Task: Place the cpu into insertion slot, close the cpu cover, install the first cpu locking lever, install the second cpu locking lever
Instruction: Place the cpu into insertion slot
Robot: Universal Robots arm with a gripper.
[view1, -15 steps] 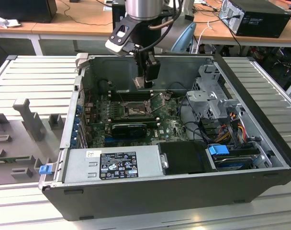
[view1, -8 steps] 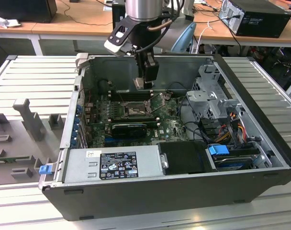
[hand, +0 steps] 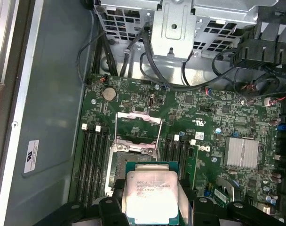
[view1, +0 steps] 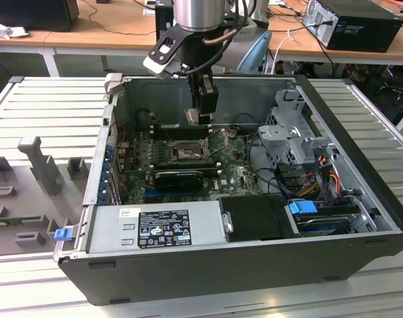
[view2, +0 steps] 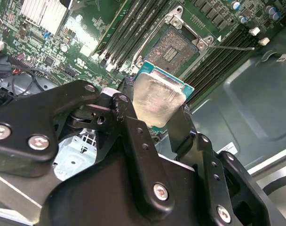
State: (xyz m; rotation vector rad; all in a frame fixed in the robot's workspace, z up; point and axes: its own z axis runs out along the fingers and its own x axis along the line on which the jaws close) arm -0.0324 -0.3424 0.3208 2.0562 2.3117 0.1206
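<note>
Exterior view, claw: we see the claw (view1: 203, 118) clenched on the cpu (view1: 191, 117), hanging inside the open computer case (view1: 208, 278), toward its far wall.
Exterior view, slot: the insertion slot (view1: 186, 152) lies on the green board below the cpu, apart from it.
Exterior view, around: a grey power supply (view1: 155, 228) with a printed label runs along the case's near wall. A perforated drive cage (view1: 291, 132) stands at the exterior view's right. The case sits on a ribbed metal counter (view1: 49, 99).
Second wrist view, grip: black fingers (view2: 129, 122) press two opposite edges of the cpu (view2: 157, 101), which has a dull beige-grey face and a green rim.
Second wrist view, slot: the insertion slot (view2: 173, 52) has a silvery rim and its contacts showing. It lies between rows of long black memory slots (view2: 133, 33).
First wrist view, cpu: the cpu (hand: 150, 195) carries print on its face.
First wrist view, cover: we see the cpu cover (hand: 137, 117) swung up beyond the insertion slot (hand: 129, 157).
First wrist view, around: a finned silver heat sink (hand: 242, 153), a round coin battery (hand: 108, 93), looping black cables (hand: 133, 61), and a white label (hand: 32, 155) on the grey case wall.
</note>
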